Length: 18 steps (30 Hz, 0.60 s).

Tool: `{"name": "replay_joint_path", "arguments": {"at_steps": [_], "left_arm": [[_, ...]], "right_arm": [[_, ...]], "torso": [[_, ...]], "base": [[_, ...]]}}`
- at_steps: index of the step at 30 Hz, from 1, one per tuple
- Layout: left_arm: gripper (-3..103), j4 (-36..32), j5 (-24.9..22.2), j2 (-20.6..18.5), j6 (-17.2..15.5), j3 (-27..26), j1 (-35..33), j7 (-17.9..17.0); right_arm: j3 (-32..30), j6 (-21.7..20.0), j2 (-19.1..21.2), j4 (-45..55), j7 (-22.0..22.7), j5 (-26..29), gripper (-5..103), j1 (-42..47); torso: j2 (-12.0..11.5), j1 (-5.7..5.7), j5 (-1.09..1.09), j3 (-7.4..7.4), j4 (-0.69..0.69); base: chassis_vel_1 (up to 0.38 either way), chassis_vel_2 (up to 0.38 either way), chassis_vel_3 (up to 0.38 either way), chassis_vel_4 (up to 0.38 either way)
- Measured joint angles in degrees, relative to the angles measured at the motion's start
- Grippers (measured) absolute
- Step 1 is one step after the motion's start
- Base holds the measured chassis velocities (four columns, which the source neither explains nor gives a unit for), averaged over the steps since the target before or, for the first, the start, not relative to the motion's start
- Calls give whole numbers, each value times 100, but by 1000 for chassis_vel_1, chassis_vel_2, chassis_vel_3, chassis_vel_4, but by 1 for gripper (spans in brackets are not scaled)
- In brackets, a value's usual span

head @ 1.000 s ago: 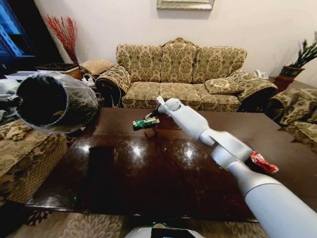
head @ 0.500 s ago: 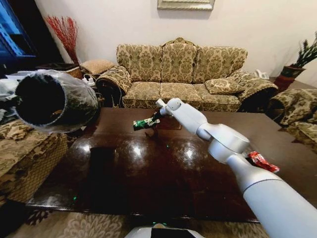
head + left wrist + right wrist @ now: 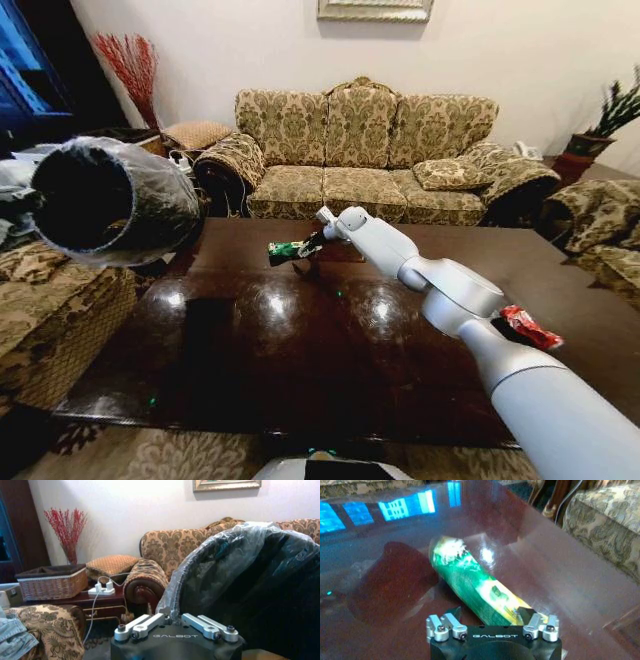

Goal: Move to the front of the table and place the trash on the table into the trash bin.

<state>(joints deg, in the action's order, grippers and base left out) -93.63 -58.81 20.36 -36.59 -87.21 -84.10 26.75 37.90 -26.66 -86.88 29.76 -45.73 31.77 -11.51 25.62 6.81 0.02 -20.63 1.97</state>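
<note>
The trash bin [image 3: 110, 200], black with a clear bag liner, hangs tilted in the air at the left of the table [image 3: 300, 350], its mouth facing me. My left gripper [image 3: 172, 620] is shut on the trash bin [image 3: 250, 585] at its rim. My right gripper [image 3: 312, 240] reaches over the far middle of the table and is closing on one end of a green flat packet [image 3: 288, 248], lying on the glossy top. In the right wrist view the packet [image 3: 470, 581] sticks out from between the gripper [image 3: 492, 621] fingers. A crumpled red wrapper [image 3: 525, 325] lies at the table's right, behind my forearm.
A patterned sofa [image 3: 370, 150] stands behind the table, and an armchair [image 3: 60, 310] sits close to its left edge. A wicker basket [image 3: 50, 583] and a power strip [image 3: 102, 589] rest on a side table in the far left corner. A potted plant [image 3: 605, 125] stands at far right.
My right gripper has come down over the green packet and begun to close, and the elbow has moved a little. The bin stays held at the left.
</note>
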Motion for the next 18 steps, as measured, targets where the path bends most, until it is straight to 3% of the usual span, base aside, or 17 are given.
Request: {"name": "replay_joint_path", "arguments": {"at_steps": [3,5,7,12,18], "left_arm": [[0,6,-17,-11,0,-1,-1,-15],[0,4,-25,-12,0,-2,0,-16],[0,-12,-38,-13,0,-8,-1,-27],[0,-105,-40,12,-8,-7,-1,-46],[0,-177,-67,4,-19,13,20,-86]], "right_arm": [[-4,-30,7,89,27,22,59,30],[-4,-31,7,98,39,29,59,33],[-5,-33,4,131,174,90,47,44],[-28,-73,75,421,820,447,28,130],[-36,-154,196,811,1523,825,17,258]], "torso": [[0,2,-3,-1,0],[-1,2,-3,-1,1],[-1,2,-3,0,1],[-1,3,-3,-1,0],[-1,1,-2,0,-1]], "base": [[0,0,0,0],[0,0,0,0],[0,0,0,0],[0,0,0,0],[0,0,0,0]]}}
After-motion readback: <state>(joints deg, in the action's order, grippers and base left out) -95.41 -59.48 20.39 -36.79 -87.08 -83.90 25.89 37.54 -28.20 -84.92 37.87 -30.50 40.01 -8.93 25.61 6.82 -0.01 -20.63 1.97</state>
